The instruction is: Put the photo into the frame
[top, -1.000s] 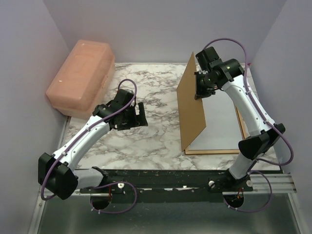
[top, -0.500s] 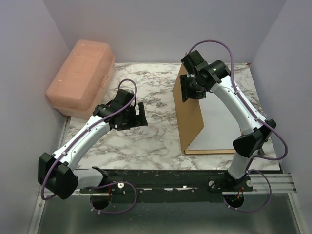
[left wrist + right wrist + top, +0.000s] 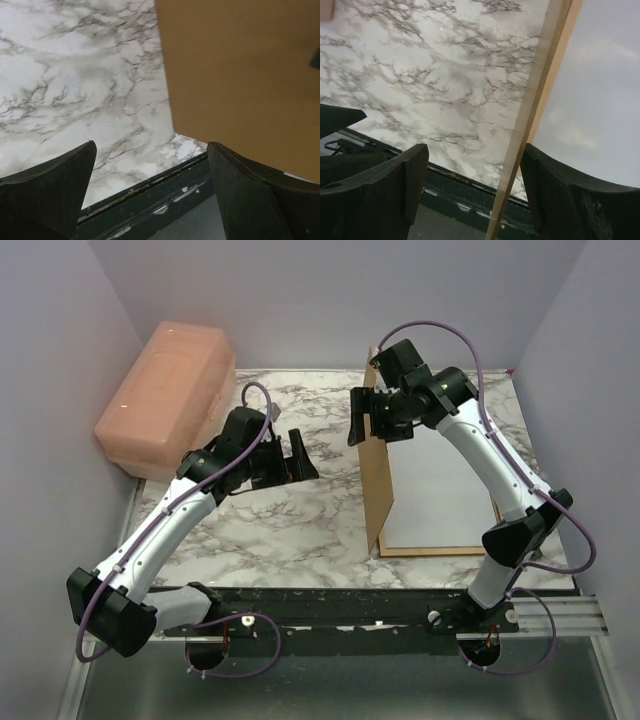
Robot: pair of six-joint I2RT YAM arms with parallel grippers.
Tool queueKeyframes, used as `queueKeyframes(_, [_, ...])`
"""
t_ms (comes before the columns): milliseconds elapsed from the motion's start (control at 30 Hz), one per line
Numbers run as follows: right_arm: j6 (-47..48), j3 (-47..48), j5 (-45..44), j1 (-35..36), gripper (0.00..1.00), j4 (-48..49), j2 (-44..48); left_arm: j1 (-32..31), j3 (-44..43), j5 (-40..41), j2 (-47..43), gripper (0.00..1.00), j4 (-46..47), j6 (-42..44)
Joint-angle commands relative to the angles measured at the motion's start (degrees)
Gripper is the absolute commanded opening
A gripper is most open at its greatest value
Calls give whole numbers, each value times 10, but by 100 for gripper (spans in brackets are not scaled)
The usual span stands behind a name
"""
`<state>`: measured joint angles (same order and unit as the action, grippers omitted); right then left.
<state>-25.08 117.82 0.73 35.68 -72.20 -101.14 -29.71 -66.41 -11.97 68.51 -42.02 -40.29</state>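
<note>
Top external: frame lies flat, long axis near-to-far; left end effector and right end effector gape wide.

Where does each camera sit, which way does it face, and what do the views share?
Top external: above, behind the bases, looking down at the table; both arms show.
Left wrist: looks past the open left gripper at the brown board.
Right wrist: looks past the open right gripper along that board's edge.
Shared: all three show the board and table.
</note>
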Motion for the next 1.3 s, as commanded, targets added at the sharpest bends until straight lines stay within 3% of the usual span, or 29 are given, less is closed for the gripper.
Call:
queueKeyframes(0, [-4, -17, 73, 4, 84, 66, 50, 18, -49, -82, -10, 97, 60, -12])
queueKeyframes(233, [-14, -75, 148, 4, 90, 142, 97, 72, -66, -195, 1, 99, 142, -50])
queueKeyframes(533, [-26, -184, 245, 3, 99, 248, 161, 77, -64, -257, 48, 99, 234, -92])
queueKeyframes(800, [-32, -243, 179, 0, 100, 260, 212, 76, -84, -239, 108, 98, 187, -50])
queueKeyframes(1033, [-42, -308, 148, -4, 100, 270, 242, 72, -40, -211, 134, 87, 207, -50])
queueKeyframes(1267, [-43, -334, 132, -5, 100, 269, 243, 58, -53, -150, 155, 57, 156, -27])
